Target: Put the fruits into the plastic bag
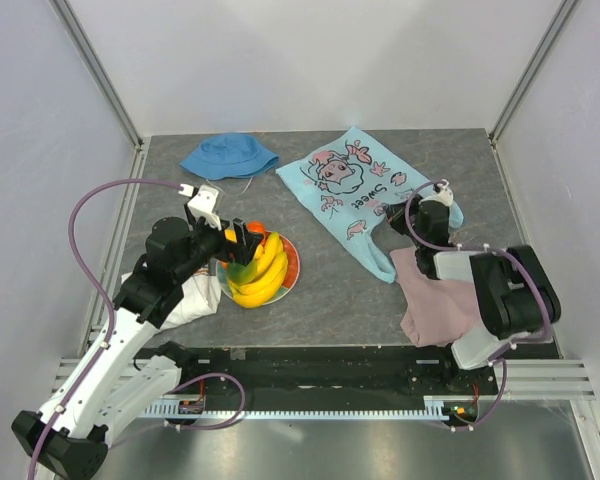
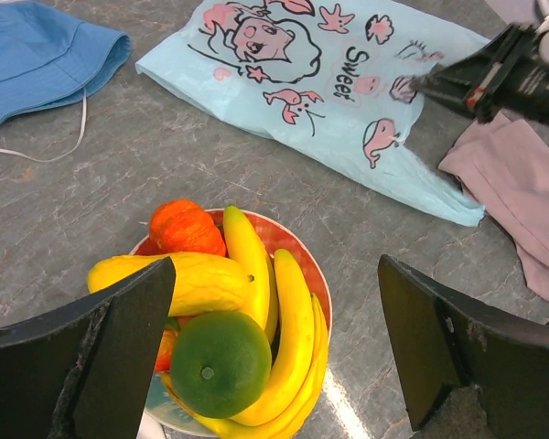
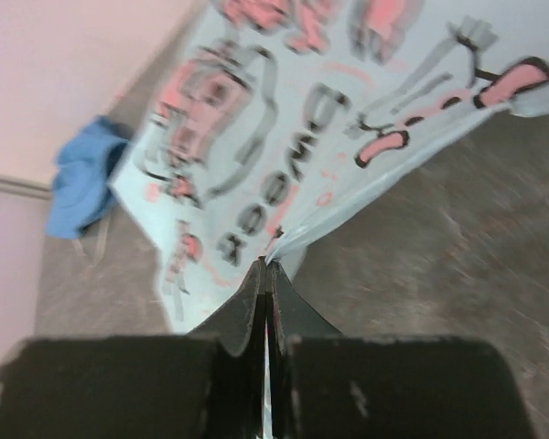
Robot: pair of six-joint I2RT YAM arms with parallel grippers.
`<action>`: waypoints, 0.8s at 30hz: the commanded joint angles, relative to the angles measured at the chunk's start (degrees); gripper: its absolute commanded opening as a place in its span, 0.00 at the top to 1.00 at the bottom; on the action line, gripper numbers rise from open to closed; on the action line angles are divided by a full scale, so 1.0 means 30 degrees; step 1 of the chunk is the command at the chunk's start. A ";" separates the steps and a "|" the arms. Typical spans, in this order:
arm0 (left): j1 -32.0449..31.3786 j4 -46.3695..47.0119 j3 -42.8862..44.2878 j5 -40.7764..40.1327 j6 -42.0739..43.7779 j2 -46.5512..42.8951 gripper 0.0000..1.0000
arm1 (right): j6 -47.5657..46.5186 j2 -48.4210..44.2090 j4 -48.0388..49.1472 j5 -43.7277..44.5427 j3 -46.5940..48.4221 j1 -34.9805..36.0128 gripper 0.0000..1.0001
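The yellow bananas [image 1: 265, 272], a round green fruit [image 2: 208, 363] and orange-red fruits [image 2: 185, 228] lie on a red-rimmed plate [image 1: 292, 262]. My left gripper [image 1: 242, 243] hangs open well above them, holding nothing. The light-blue plastic bag [image 1: 355, 190] with the pink cartoon girl lies flat at the back centre. My right gripper [image 1: 421, 210] is shut on the bag's edge [image 3: 288, 240] at its right side and pinches the thin film.
A blue bucket hat [image 1: 228, 154] lies at the back left. A pink cloth [image 1: 435, 295] lies under the right arm. A white cloth [image 1: 185, 298] lies by the left arm. Grey walls with metal posts close the table in.
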 commanded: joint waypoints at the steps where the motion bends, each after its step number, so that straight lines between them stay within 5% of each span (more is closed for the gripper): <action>1: 0.0025 0.0376 0.0024 0.0220 0.0604 0.0064 0.01 | -0.3123 -0.3228 -0.0383 -0.1204 0.0867 0.0308 1.00; 14: -0.0443 0.2598 0.0581 0.5256 -0.1005 0.1967 0.05 | -0.3247 -0.8126 -0.5719 -0.3867 -0.0420 0.1596 1.00; 24: -0.3927 0.6113 0.0202 0.1772 -0.2529 0.4455 0.05 | -0.2220 -0.8506 -0.7187 -0.5188 -0.0772 0.3179 1.00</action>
